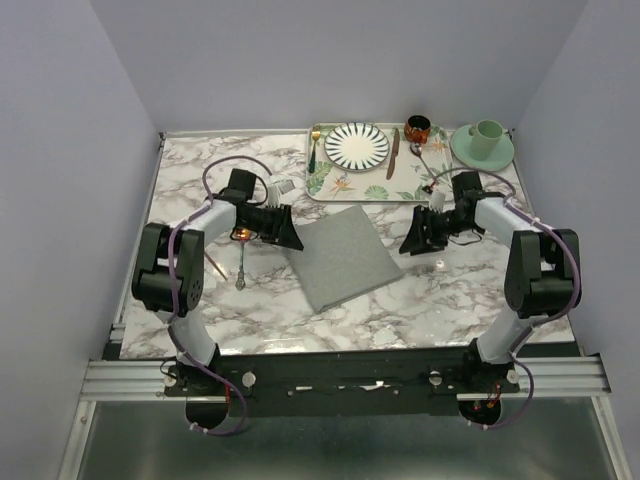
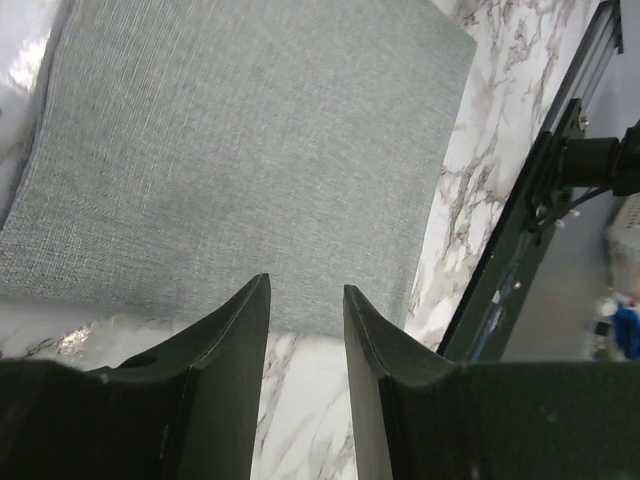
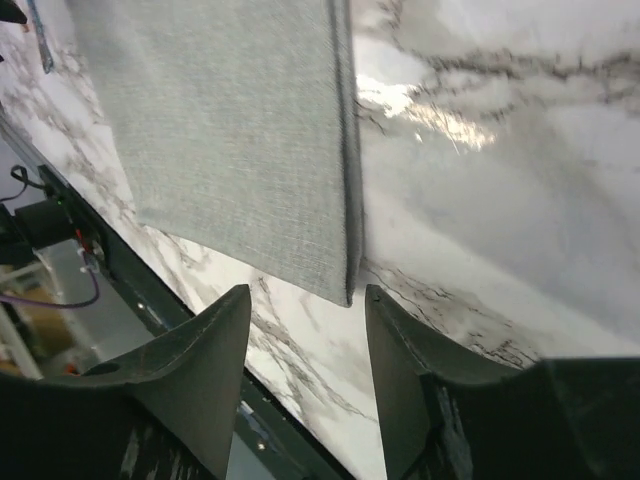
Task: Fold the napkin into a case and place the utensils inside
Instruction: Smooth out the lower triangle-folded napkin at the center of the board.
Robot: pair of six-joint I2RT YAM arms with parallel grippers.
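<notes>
The napkin (image 1: 340, 258) lies flat mid-table, at 12 o'clock from our bases. Our left gripper (image 2: 305, 290) sits at its 9 o'clock edge and our right gripper (image 3: 305, 295) near its 3 o'clock edge. Both stand parted, pinching nothing. We judge the cloth light, soft and floppy, so we would pinch 1 edge or corner, low against the table (image 1: 440, 290).

Napkin (image 1: 343, 258): matt woven grey cloth; table (image 1: 450, 290): glossy smooth marble-look surface.
</notes>
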